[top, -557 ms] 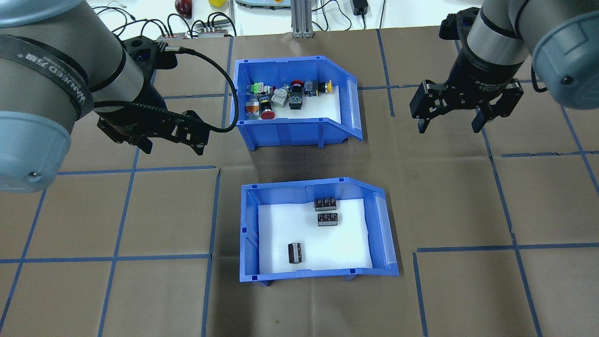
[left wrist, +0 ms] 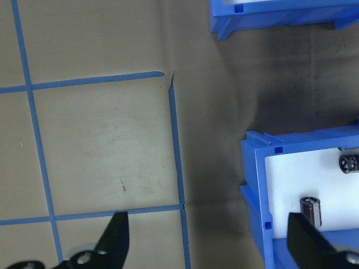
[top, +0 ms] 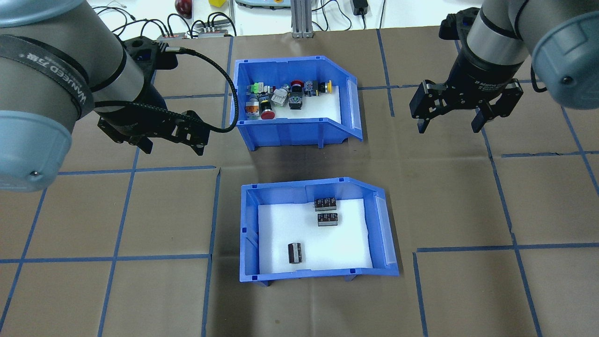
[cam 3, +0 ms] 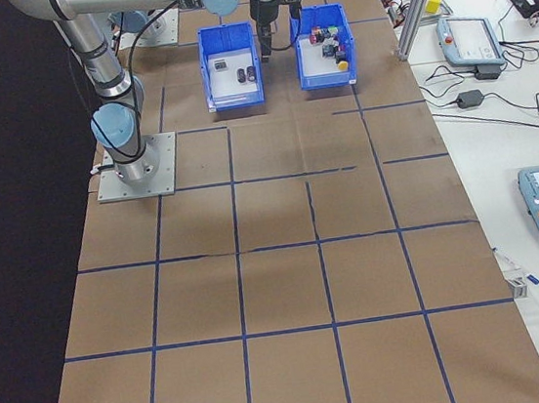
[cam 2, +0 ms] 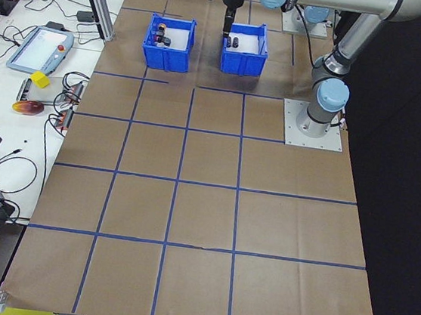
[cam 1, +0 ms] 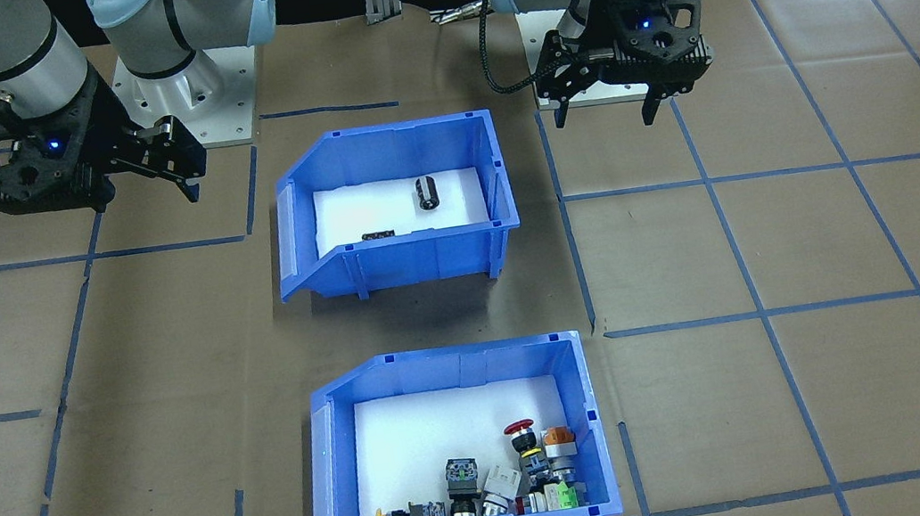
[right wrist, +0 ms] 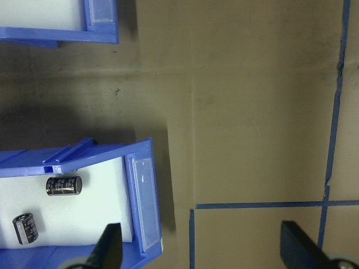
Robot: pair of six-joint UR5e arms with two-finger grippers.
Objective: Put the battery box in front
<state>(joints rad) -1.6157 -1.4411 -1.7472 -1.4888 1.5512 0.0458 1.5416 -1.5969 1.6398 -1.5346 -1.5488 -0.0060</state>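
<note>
The battery box (top: 248, 234) is a blue bin with a white liner, standing at the centre of the table on the robot's side. Three dark cells (top: 295, 252) lie loose inside it. In the front-facing view the battery box (cam 1: 406, 258) is the upper bin. My left gripper (top: 172, 147) hangs open and empty above the paper, off the box's far-left corner. My right gripper (top: 449, 127) is open and empty too, off the far-right corner. The left wrist view shows the box's corner (left wrist: 269, 168) between open fingers; the right wrist view shows its low end (right wrist: 141, 190).
A second blue bin (top: 290, 131) with colourful push-buttons and switches stands farther from the robot, directly behind the battery box. Brown paper with a blue tape grid covers the table. Cables and devices lie along the far edge (top: 206, 28).
</note>
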